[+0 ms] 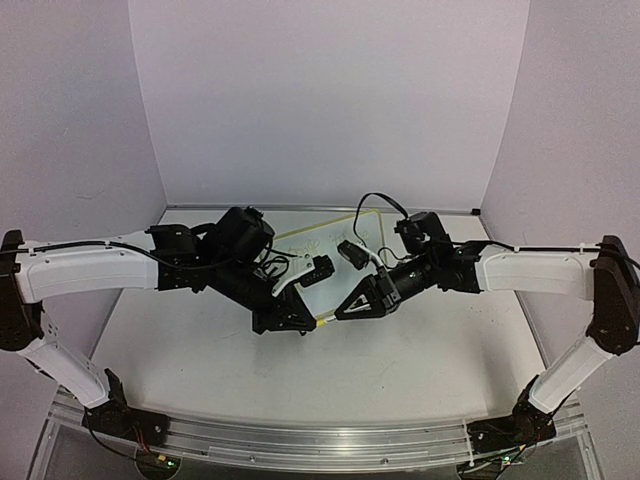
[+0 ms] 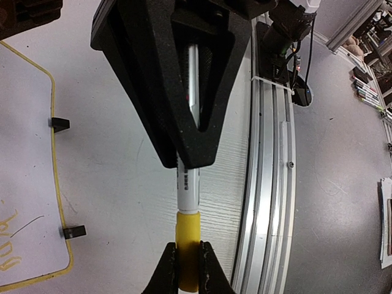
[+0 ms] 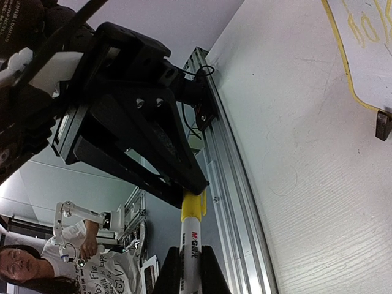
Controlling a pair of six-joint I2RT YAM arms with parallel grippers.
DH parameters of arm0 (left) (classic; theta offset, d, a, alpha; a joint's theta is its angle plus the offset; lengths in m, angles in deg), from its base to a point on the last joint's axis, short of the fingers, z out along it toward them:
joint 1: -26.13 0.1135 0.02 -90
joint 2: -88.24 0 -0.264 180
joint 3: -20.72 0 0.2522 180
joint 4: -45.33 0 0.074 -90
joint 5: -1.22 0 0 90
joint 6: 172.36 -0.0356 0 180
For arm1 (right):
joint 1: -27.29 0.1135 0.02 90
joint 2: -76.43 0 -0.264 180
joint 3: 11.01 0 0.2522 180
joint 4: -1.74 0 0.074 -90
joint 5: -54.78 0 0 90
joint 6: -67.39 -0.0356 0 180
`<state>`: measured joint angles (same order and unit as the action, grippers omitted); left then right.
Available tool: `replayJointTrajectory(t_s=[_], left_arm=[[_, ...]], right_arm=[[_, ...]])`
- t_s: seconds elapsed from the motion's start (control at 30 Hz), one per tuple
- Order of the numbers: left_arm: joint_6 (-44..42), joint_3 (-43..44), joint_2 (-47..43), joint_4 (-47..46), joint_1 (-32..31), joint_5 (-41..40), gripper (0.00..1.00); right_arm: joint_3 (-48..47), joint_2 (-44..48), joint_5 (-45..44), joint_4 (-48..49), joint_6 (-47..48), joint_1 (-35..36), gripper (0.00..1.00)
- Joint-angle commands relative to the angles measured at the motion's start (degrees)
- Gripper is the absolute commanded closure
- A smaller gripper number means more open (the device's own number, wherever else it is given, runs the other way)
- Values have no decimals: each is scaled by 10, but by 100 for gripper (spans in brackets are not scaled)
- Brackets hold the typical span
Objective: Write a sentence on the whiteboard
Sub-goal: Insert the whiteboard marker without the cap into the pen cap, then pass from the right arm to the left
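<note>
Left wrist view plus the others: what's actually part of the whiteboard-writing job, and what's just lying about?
Job:
- whiteboard
- yellow writing on it
- marker, barrel held in the right gripper
- its yellow cap, held in the left gripper

Lying about:
- aluminium rail
- loose pens beyond the table
- person in the background

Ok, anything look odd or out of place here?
Nothing spilled or damaged. The left gripper pinches the marker's yellow cap, the right gripper its barrel, above the table. The whiteboard lies slightly askew to the table edge; its writing is faint.
</note>
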<state>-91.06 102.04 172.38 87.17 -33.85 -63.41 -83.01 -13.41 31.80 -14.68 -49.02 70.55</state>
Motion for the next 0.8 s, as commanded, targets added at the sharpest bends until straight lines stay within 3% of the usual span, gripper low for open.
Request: replayJointTrajectory(t_s=[0.0, 0.23, 0.4, 0.57, 0.77], left_arm=[[1, 35, -9, -56, -7, 1, 86], [1, -1, -65, -31, -7, -54, 33], [2, -12, -78, -3, -7, -56, 16], [3, -16, -69, 20, -7, -47, 15], [1, -16, -50, 27, -7, -38, 39]], right_arm=[[-4, 28, 15, 58, 3, 12, 100], [-4, 33, 11, 57, 0, 12, 100], [-6, 31, 12, 57, -2, 12, 100], [-8, 31, 14, 57, -5, 12, 100], [-7, 32, 15, 57, -6, 12, 100]])
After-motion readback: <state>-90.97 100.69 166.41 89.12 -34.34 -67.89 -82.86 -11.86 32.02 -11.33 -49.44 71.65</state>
